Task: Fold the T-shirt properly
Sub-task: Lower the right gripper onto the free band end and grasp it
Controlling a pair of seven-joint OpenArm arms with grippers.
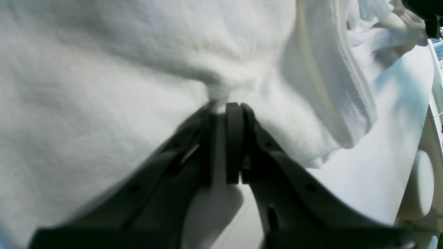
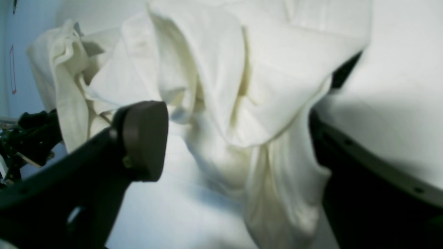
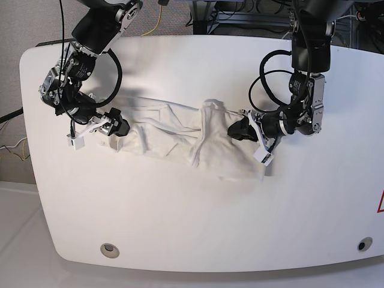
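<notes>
The white T-shirt (image 3: 192, 135) lies crumpled in a long, twisted band across the middle of the white table (image 3: 180, 228); its print and tag are hidden. My left gripper (image 3: 243, 129) is at the shirt's right end. In the left wrist view the gripper (image 1: 226, 103) is shut, pinching a fold of the T-shirt (image 1: 104, 86). My right gripper (image 3: 119, 129) is at the shirt's left end. In the right wrist view the gripper (image 2: 242, 103) is open, with folds of the T-shirt (image 2: 207, 69) hanging between its fingers and draped over the right one.
Black cables (image 3: 264, 72) hang from both arms above the table. Two round holes (image 3: 108, 248) sit near the table's front corners. A red mark (image 3: 380, 204) is at the right edge. Bare tabletop (image 1: 391, 155) shows beside the cloth.
</notes>
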